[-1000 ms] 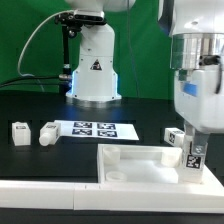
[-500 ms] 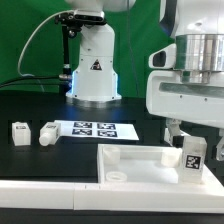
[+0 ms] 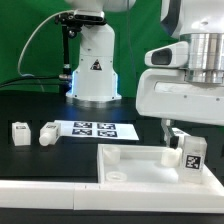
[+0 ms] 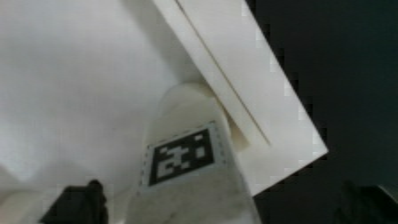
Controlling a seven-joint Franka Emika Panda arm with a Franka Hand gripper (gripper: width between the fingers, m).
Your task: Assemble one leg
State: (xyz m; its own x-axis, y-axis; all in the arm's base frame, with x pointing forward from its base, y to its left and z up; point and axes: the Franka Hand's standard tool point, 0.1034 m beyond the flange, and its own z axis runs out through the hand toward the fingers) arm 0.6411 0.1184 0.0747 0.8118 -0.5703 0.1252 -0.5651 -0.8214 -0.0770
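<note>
The leg stands upright at the near right corner of the big white tray piece, at the same height as a second ago, and I judge it is being seated in the corner hole. The arm has stayed in place and hangs straight down over it. The tool has let go of the leg's top. Three more legs lie on the desk

The leg, a short white tagged post, stands upright inside the white tray's right end.
</note>
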